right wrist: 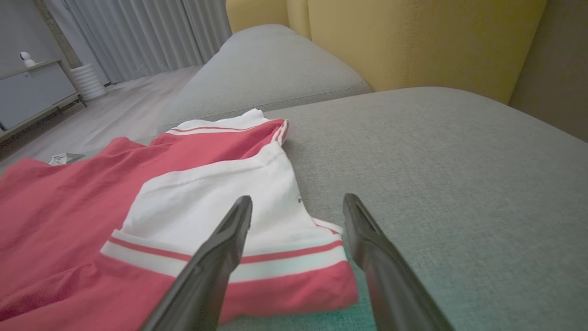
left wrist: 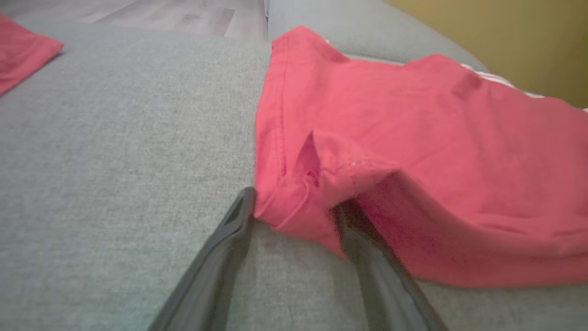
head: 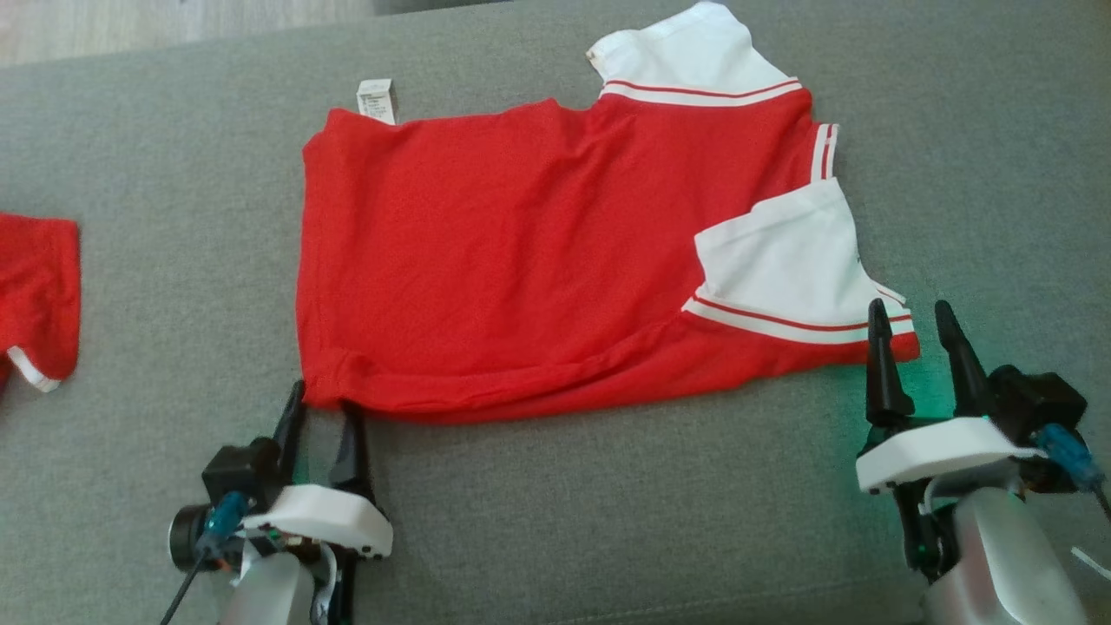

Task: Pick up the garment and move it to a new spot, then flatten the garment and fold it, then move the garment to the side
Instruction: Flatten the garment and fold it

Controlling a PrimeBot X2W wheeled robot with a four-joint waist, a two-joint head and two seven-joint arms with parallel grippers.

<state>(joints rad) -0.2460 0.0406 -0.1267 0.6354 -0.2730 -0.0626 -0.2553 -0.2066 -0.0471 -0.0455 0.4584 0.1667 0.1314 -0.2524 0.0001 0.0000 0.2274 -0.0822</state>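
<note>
Garment [head: 486, 260], red with white sleeves, lying flat in the middle of grey cushion [head: 608, 521]. At its near left corner, left gripper [head: 325, 399]: fingers spread around the hem, one tip under the fold. At near right corner, right gripper [head: 910, 305]: fingers spread wide, pinching nothing. Further left, another red cloth [head: 35, 286]. At far left corner, white label [head: 378, 100].

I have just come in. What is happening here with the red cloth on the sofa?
A two-armed robot is working on a red short-sleeved shirt with white sleeves, which lies spread but wrinkled on a grey fabric sofa cushion. Its left gripper stands open around the near hem corner; its right gripper stands open at the near sleeve corner. Neither has closed on the cloth yet.
</note>
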